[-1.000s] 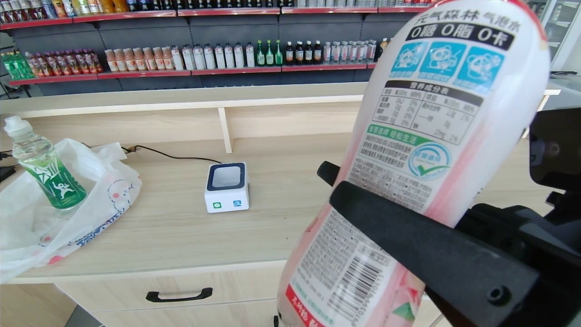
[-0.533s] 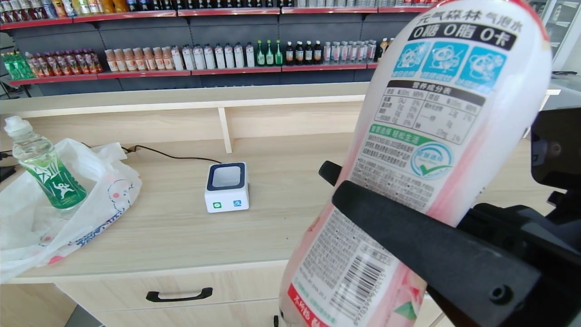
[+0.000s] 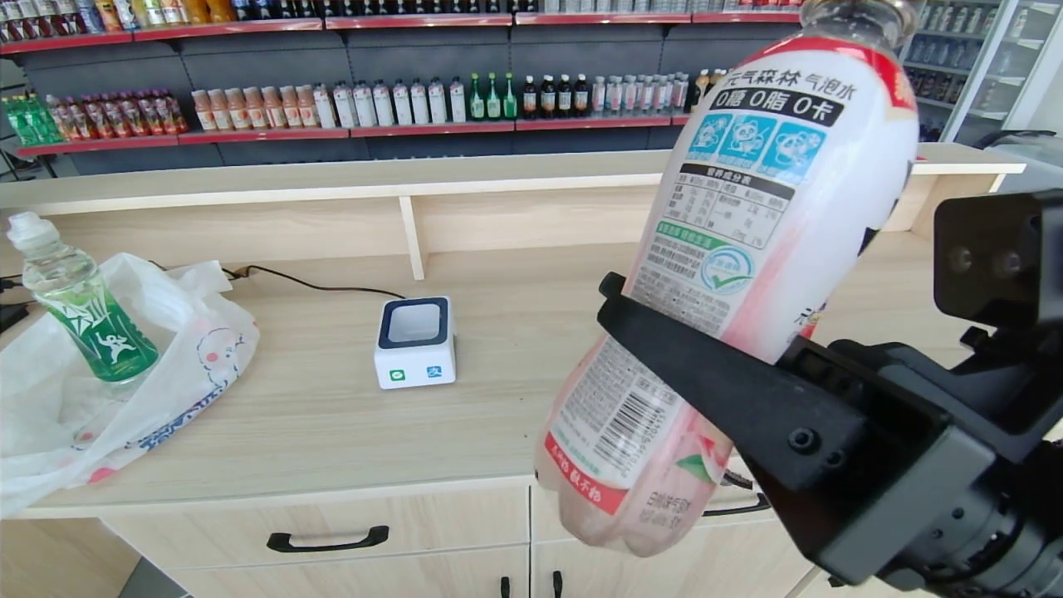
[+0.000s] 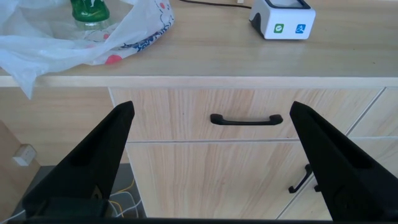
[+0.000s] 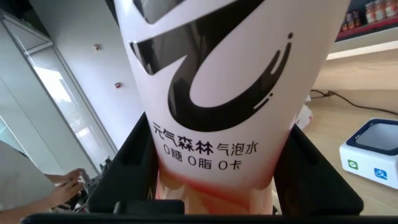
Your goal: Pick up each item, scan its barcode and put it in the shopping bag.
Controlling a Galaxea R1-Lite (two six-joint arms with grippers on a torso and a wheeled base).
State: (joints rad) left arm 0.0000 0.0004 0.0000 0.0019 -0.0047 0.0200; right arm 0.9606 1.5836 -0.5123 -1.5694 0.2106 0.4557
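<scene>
The pink soda bottle [image 3: 747, 249] is up in the air, held by the right gripper [image 3: 631, 320] over the front edge of the wooden counter [image 3: 332, 432]. It is to the right of the scanner [image 3: 413, 342] and well apart from it. The right gripper's two black fingers [image 3: 706, 390] squeeze the bottle around its lower half, one on each side. The bottle tilts, with its neck up toward the drink shelves [image 3: 415, 104] and its bottom down toward the robot. In the head view the side with the barcode [image 3: 627, 423] faces the camera. The right wrist view looks at the bottle's [image 5: 217, 93] other side, white with big black swirls, and the right gripper [image 5: 224, 186] hugs it from both sides. The left gripper [image 4: 211, 162] hangs low in front of the counter with its fingers spread wide and nothing between them. Past it is a drawer with a black handle [image 4: 245, 119]. The white shopping bag [image 3: 191, 357] lies crumpled and open on the left end of the counter. A green drink bottle [image 3: 83, 307] stands in it, leaning a little. The small white scanner sits near the middle of the counter, window up, and a black cable [image 3: 315, 286] runs from behind it toward the bag. From the left wrist, the bag [image 4: 81, 43], the green bottle's [image 4: 90, 11] bottom part and the scanner [image 4: 283, 15] all sit on the counter above the drawer.
</scene>
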